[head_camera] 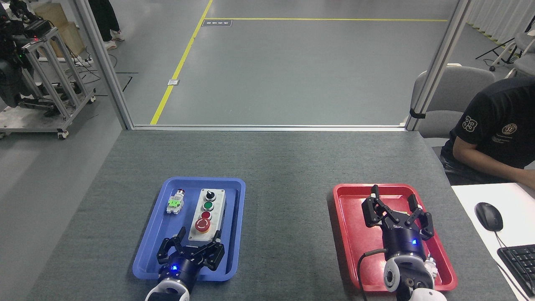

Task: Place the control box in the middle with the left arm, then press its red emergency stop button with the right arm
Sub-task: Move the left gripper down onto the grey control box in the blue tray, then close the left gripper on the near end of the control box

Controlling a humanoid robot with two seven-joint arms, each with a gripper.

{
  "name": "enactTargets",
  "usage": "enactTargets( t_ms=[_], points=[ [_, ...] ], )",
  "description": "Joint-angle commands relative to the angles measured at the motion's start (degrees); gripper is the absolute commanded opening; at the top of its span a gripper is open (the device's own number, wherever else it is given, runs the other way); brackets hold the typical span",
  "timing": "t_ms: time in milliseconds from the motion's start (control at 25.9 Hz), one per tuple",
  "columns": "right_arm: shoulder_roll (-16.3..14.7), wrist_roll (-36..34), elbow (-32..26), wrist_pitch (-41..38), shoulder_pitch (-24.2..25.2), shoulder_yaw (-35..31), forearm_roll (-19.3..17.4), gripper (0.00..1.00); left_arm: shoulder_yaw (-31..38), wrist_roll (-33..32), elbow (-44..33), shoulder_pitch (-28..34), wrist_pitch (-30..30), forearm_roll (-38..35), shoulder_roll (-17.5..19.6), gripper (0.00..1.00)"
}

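Head view: left gripper (193, 246), jaws apart, poised at control box (206, 217) in blue tray (234, 225) for grasping; right gripper (396, 210), jaws apart, parked over red tray (347, 234).

The number "33" stands white on the person's black sleeve (471, 122).

The control box (206, 217) lies in the left tray (152, 234), just right of a switch part (175, 202).
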Motion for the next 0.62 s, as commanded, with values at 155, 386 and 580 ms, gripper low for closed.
enactTargets(
  t_ms=[155,386,580],
  points=[
    [-0.1,-0.1,0.0,0.0,0.0,0.0,0.0,1.00,0.0,0.1,8.0,-4.5,0.6,0.1,-0.4,0.99],
    [0.0,-0.1,0.0,0.0,0.0,0.0,0.0,1.00,0.0,0.4,13.4,-8.3,2.5,0.1,-0.9,0.99],
    [-0.2,0.0,0.1,0.0,0.0,0.0,0.0,1.00,-0.1,0.4,17.8,-10.9,2.4,0.0,-1.6,0.98]
  ],
)
